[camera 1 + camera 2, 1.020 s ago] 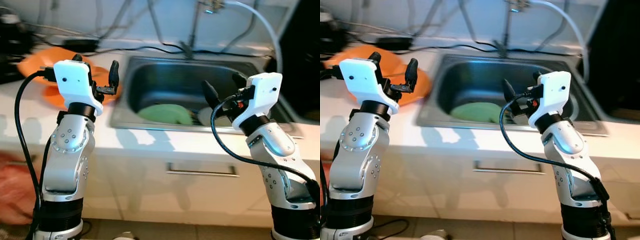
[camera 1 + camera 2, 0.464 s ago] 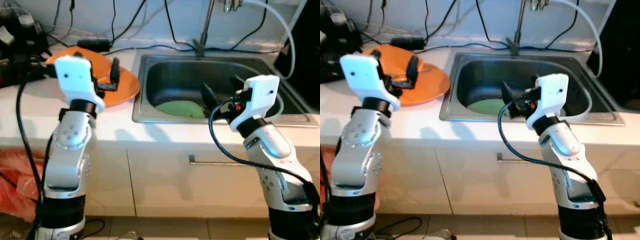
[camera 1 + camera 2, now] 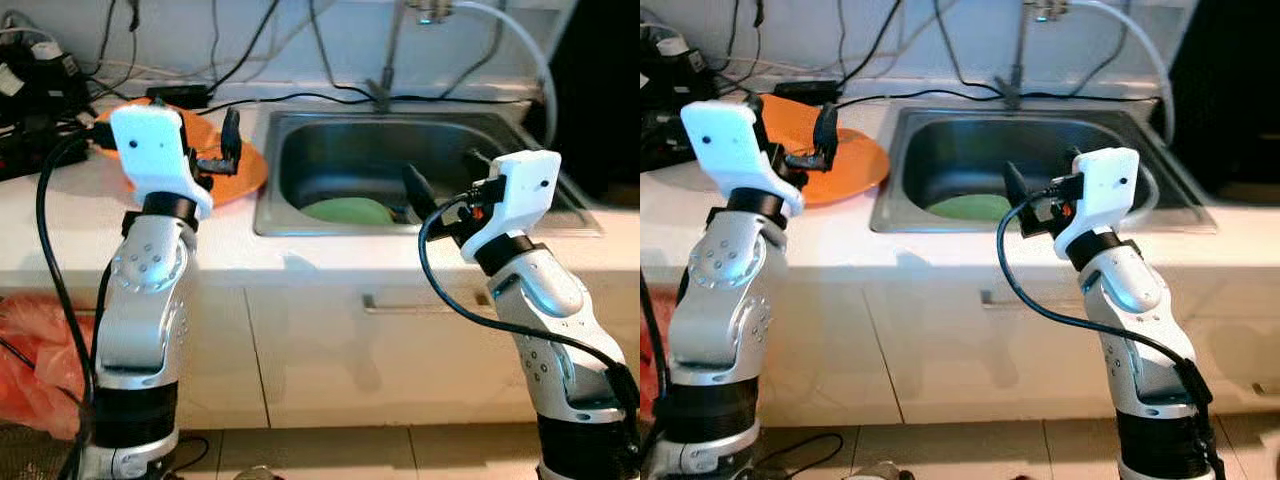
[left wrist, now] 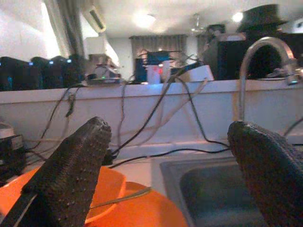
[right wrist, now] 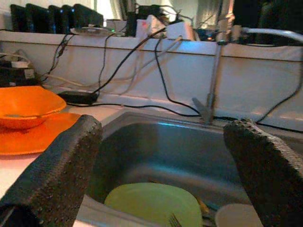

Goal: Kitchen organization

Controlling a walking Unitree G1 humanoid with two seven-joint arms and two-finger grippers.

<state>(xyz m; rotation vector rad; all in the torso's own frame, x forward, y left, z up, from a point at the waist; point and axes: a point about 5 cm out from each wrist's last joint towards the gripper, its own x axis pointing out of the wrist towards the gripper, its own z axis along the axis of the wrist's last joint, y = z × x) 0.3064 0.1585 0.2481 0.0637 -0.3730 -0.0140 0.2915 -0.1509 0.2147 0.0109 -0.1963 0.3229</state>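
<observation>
A steel sink [image 3: 330,160] is set in the white counter ahead of me. A green plate [image 3: 345,211] lies in its bottom, with a fork [image 5: 175,220] and a white cup [image 5: 236,216] beside it. An orange plate [image 3: 245,165] and an orange bowl [image 5: 26,106] sit on the counter left of the sink; a thin utensil [image 4: 118,196] rests in the bowl. My left gripper [image 3: 205,150] hovers open, in front of and above the orange plate. My right gripper [image 3: 445,180] hangs open in front of the sink's near rim. Neither holds anything.
A faucet [image 3: 385,60] and a white hose [image 3: 520,40] rise behind the sink. Black cables [image 3: 290,95] and a black appliance [image 3: 30,110] crowd the counter's back left. An orange bag [image 3: 30,350] lies on the floor at left. A drawer handle [image 3: 420,300] faces me.
The whole picture has shifted: the camera has drawn back and steadied, so more cabinet front and floor show. Both arms keep the same raised pose with open fingers.
</observation>
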